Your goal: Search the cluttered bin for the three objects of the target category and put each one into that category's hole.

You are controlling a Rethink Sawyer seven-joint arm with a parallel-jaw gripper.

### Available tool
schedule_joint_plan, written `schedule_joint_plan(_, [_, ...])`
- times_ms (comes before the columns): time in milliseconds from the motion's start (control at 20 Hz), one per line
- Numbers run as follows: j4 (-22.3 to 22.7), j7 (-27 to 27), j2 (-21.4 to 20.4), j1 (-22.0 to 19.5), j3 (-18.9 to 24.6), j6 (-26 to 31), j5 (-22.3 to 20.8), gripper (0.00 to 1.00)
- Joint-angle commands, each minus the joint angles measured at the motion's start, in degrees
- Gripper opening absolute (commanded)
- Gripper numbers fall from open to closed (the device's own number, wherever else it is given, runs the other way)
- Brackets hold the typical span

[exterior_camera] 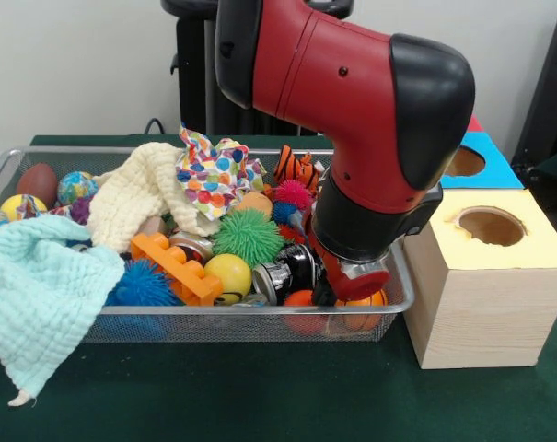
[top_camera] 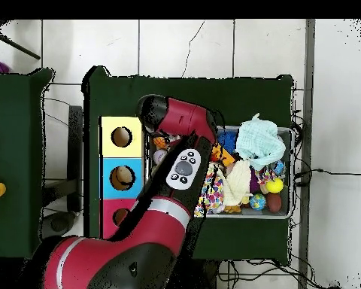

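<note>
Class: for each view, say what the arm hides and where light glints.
Front view: the arm blocks the right end of the bin, with a soft sheen on its red shell and glints on the shiny metal object. Overhead view: the arm covers the bin's left end; no glare stands out.

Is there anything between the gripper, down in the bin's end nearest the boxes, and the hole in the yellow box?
An orange ball and the bin's mesh wall separate the gripper from the yellow box. The hole on top is open and uncovered; nothing visible blocks it.
</note>
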Motion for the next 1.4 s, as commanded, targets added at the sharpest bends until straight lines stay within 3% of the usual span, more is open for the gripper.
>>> schedule_joint_plan(50, [-1.61,4.86,1.04,-2.21,4.44,4.74,-1.46,0.0])
schedule_joint_plan(250, [-1.41,5.22,0.75,-1.77,4.44,4.85,-1.51,0.0])
schedule_joint_plan(1100, [-7.8,-1.08,1.77,-6.51,5.95,7.8,-4.81,0.0])
schedule_joint_plan(1400, [-6.78,-1.3,1.38,-6.61,7.31,5.65,-5.22,0.0])
